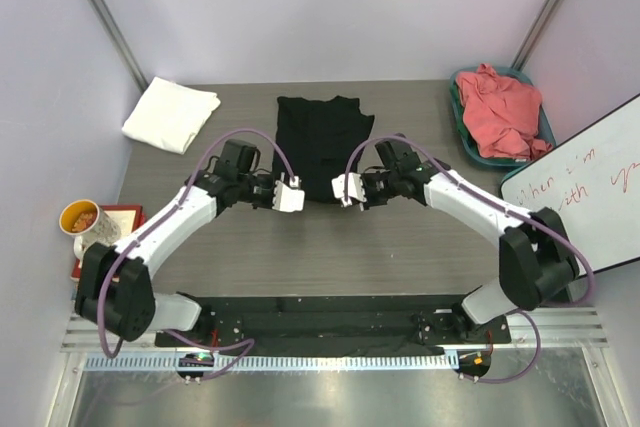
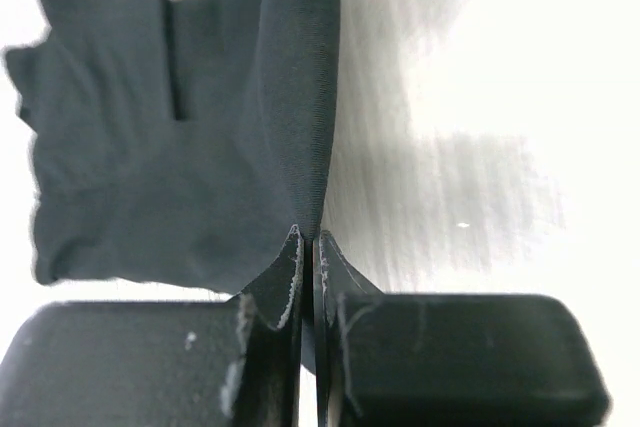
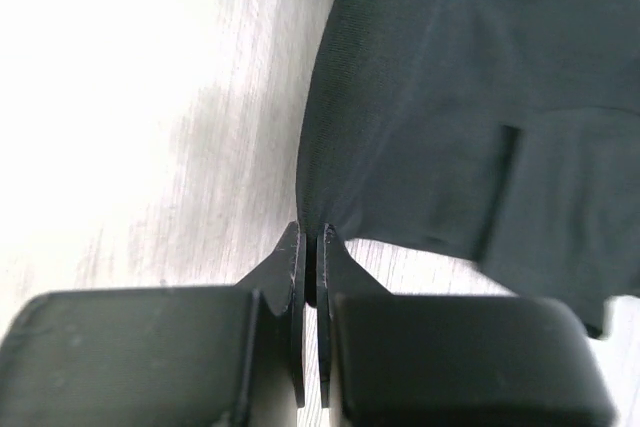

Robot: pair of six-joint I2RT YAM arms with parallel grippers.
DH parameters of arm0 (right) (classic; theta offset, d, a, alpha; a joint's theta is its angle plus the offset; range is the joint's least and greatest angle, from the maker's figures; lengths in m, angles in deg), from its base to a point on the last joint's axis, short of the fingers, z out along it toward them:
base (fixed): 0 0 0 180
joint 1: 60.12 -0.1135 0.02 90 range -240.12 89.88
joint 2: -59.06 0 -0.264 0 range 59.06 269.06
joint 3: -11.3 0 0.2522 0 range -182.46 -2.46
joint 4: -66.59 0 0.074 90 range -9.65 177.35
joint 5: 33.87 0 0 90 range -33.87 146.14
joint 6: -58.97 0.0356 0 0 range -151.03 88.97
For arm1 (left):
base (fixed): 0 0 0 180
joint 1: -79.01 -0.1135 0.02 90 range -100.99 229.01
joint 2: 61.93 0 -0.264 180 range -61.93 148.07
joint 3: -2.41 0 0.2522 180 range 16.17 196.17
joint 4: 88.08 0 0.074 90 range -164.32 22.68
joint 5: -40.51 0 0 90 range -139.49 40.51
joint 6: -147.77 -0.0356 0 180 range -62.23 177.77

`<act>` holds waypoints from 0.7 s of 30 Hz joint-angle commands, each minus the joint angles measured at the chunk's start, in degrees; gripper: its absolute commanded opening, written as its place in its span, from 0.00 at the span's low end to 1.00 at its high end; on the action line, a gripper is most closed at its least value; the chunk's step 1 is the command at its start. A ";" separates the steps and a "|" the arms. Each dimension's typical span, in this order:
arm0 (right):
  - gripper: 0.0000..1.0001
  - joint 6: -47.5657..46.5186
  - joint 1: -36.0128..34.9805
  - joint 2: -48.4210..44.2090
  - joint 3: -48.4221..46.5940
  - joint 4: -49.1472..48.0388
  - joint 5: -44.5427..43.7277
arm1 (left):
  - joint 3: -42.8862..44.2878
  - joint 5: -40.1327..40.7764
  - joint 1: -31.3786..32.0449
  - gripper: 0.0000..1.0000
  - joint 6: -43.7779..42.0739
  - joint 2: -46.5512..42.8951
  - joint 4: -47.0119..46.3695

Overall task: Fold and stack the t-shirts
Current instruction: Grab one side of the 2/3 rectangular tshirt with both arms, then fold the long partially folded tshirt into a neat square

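**FOLD STEP: GRIP SET, LIFT UNDER WAY**

White t-shirt [image 1: 171,114]: folded, far left. Left fingers [image 1: 291,196] and right fingers [image 1: 349,190] each pinch a near hem corner of the black t-shirt [image 1: 322,142], mid-worktop [image 1: 400,247]. Next, bring both corners evenly toward the collar. Coral-pink t-shirt [image 1: 500,112]: crumpled in basket [image 1: 457,92], far right. Three t-shirts total.

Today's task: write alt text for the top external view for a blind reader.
From above, the left pincer and right pincer are each shut on a near corner of a black t-shirt lying on the table. A folded white t-shirt lies far left; a crumpled coral-pink t-shirt fills a teal basket far right.
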 commanded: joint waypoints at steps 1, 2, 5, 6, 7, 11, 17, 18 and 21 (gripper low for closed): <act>0.01 0.75 -0.57 -7.08 -4.97 13.29 4.02 | 5.71 -7.23 0.01 0.00 -0.37 -6.69 17.23; 0.01 0.75 -0.91 -8.05 -6.02 15.92 4.20 | 6.24 -7.77 0.35 0.00 -0.28 -7.74 19.94; 0.01 1.02 -1.36 -11.74 -8.57 21.98 5.43 | 7.30 -9.36 1.76 0.00 -0.36 -12.31 24.78; 0.01 0.76 -1.53 -13.14 -9.28 23.75 5.78 | 7.39 -10.23 1.94 0.00 -0.89 -13.37 26.19; 0.01 0.75 -1.79 -13.94 -10.33 25.33 6.39 | 7.48 -11.80 2.20 0.00 -1.67 -15.73 27.77; 0.01 2.33 -3.64 -17.19 -11.31 29.21 6.75 | 5.91 -14.01 2.55 0.00 -1.51 -20.75 31.22; 0.01 4.97 -5.84 -16.94 -10.17 23.52 3.69 | 1.24 -10.95 2.55 0.00 -0.98 -21.83 22.19; 0.01 4.89 -5.75 -16.41 -9.99 22.63 2.89 | 1.15 -9.63 2.55 0.00 -0.63 -21.03 20.95; 0.01 2.34 -5.84 -13.69 -9.99 20.08 -1.23 | 1.94 -6.91 2.55 0.00 -0.37 -16.56 16.20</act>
